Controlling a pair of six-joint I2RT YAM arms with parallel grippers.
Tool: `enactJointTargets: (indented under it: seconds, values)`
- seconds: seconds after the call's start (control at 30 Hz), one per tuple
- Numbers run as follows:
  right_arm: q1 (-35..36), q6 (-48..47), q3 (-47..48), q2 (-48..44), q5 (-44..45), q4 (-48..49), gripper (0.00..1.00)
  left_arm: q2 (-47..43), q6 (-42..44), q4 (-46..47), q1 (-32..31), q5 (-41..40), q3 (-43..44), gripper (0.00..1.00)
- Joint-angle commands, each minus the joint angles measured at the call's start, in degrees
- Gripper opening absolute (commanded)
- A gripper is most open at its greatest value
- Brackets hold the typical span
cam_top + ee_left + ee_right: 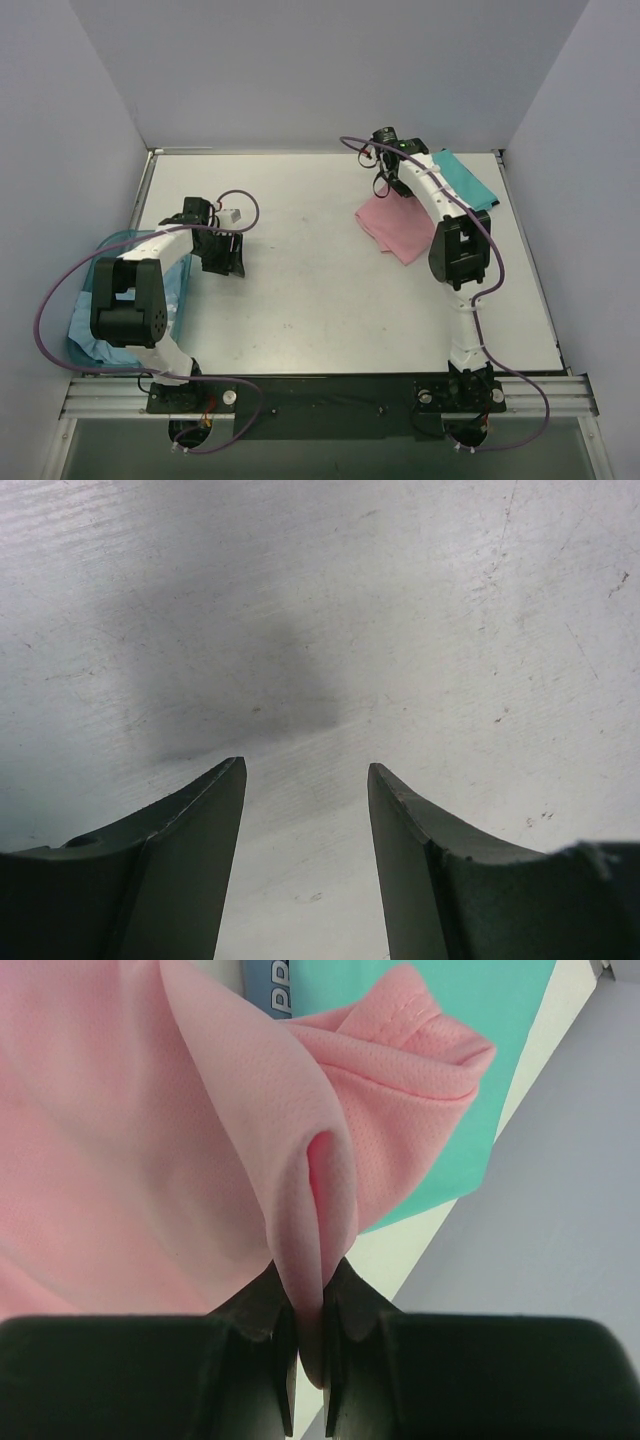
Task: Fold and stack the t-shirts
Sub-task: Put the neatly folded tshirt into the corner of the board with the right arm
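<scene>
The light pink t-shirt (392, 225) lies folded at the right rear of the table, one edge lifted. My right gripper (393, 178) is shut on a pinched fold of it (310, 1260), which hangs from the jaws. The teal green t-shirt (465, 178) lies folded flat behind it, near the right wall, and shows beyond the pink cloth in the right wrist view (450, 1020). The pale blue t-shirt (90, 335) lies in the basket at the left. My left gripper (228, 258) is open and empty just above bare table (305, 810).
The translucent blue plastic basket (112, 240) sits at the table's left edge under the left arm. Grey walls enclose the table on the left, back and right. A purple cable loops by each arm.
</scene>
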Motion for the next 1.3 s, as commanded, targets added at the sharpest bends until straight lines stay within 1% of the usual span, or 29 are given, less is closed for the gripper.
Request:
enactJointTargets:
  seconds: [0.0,0.2,0.33,0.4,0.5,0.7,0.83,0.97,1.03,1.13,1.27]
  values:
    - [0.4,-2.9,1.4,-1.1,1.7,1.4,0.0,-0.4,0.7,0.1,0.0,-0.1,1.8,0.62]
    - [-0.3,-4.5,2.2,-1.9,4.6,3.6,0.0,-1.2,1.0,0.1,0.1,-0.6,1.6,0.62]
    - [-1.1,-4.5,3.2,-2.8,3.8,5.3,0.0,-1.2,1.1,0.3,0.0,-1.0,1.4,0.62]
    - [-1.4,-5.6,3.2,-3.0,3.2,8.1,0.0,-1.1,1.2,0.3,-0.1,-0.9,1.5,0.62]
    - [-1.5,-8.0,2.9,-2.9,3.5,9.7,0.0,-1.1,1.3,0.2,0.0,-1.2,1.6,0.62]
    - [-1.5,-5.6,0.1,-5.1,0.0,9.3,0.0,-1.8,1.6,0.8,0.1,-1.8,0.8,0.62]
    - [-1.5,-4.5,-0.3,-4.3,-1.0,8.9,0.0,-1.6,1.5,0.8,0.0,-1.6,1.0,0.62]
    - [-1.1,0.1,0.6,-4.3,-4.3,5.9,0.0,-1.7,1.7,0.8,0.0,-1.3,1.0,0.62]
    - [-0.8,3.0,-0.7,-5.3,-5.2,4.4,0.0,-2.0,1.9,0.8,0.0,-1.3,0.8,0.62]
    - [-1.1,7.8,-5.0,-7.0,-5.4,3.0,0.0,-2.3,2.2,0.7,0.0,-1.2,0.6,0.62]
    - [-3.0,14.3,-10.4,-10.4,-10.6,0.3,0.0,-2.3,2.2,0.7,0.1,-0.8,0.5,0.62]
